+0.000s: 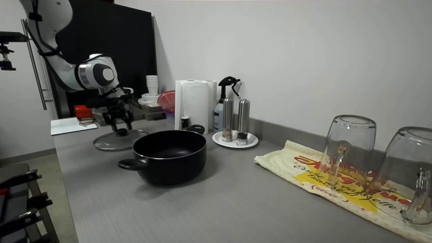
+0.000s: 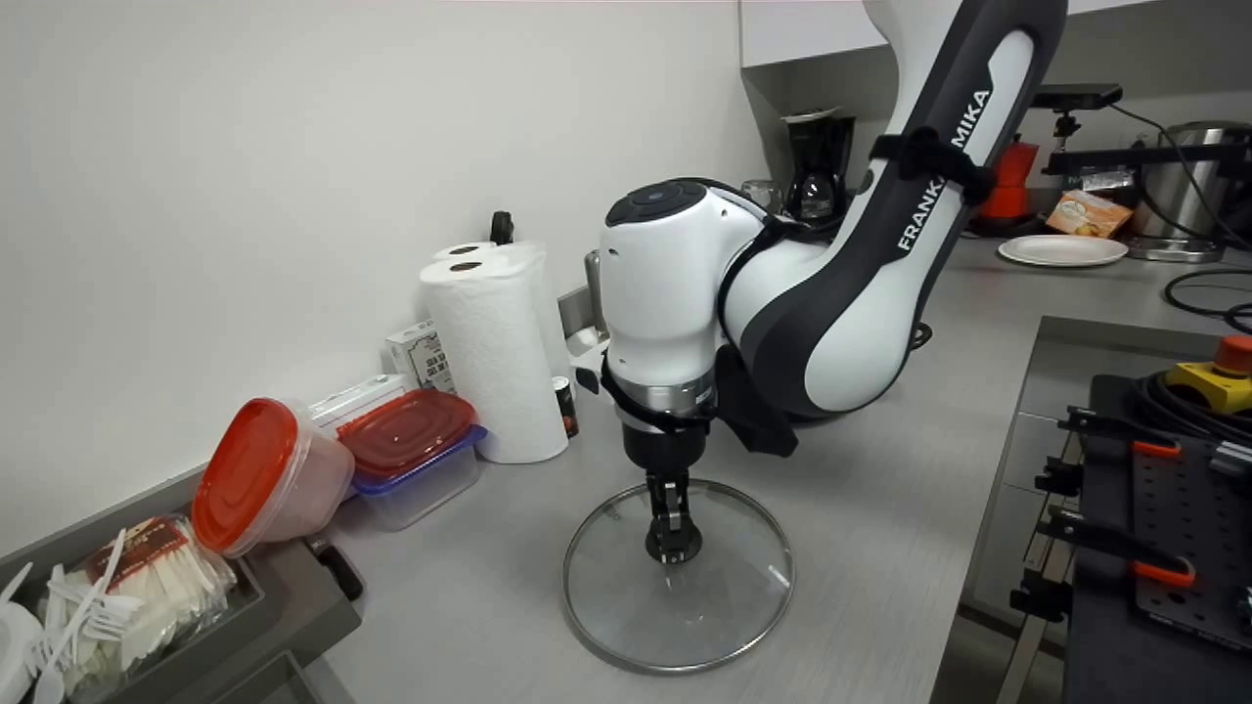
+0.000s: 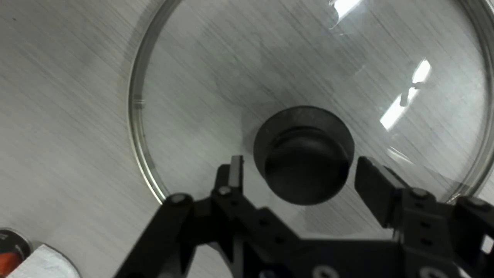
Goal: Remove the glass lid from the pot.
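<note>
The glass lid [image 1: 107,142] lies knob-up on the grey counter beside the pot; it also shows in an exterior view [image 2: 685,616] and in the wrist view [image 3: 193,88]. The black pot [image 1: 172,165] stands uncovered and looks empty inside. In an exterior view it is mostly hidden behind the arm. My gripper [image 1: 122,129] is low over the lid's centre, pointing down. In the wrist view the gripper [image 3: 300,159] is open, its fingers on either side of the black knob [image 3: 307,166], with a gap on both sides.
Paper rolls [image 1: 194,104], a plate with two mills [image 1: 235,140] and a spray bottle [image 1: 219,113] stand along the wall. Upturned glass mugs [image 1: 349,152] rest on a cloth [image 1: 293,160]. Plastic containers [image 2: 411,450] and a cutlery tray [image 2: 284,606] are near the lid.
</note>
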`<state>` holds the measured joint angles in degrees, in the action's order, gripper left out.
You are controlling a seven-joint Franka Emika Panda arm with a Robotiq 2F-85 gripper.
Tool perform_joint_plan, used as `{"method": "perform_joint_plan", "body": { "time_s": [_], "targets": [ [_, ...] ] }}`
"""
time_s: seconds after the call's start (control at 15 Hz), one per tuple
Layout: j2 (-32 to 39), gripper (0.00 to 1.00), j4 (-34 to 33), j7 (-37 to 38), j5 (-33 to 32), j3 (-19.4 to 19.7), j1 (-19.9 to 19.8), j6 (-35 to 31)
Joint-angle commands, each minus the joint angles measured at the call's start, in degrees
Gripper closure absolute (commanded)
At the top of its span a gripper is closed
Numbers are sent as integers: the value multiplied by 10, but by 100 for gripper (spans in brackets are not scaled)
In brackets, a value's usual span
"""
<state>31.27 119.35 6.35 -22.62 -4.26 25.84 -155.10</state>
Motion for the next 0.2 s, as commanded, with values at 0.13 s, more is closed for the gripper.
{"method": "perform_joint_plan", "body": {
  "time_s": [0.13],
  "targets": [
    [-1,25,0,-1,1,-2,-1,1]
  ]
}}
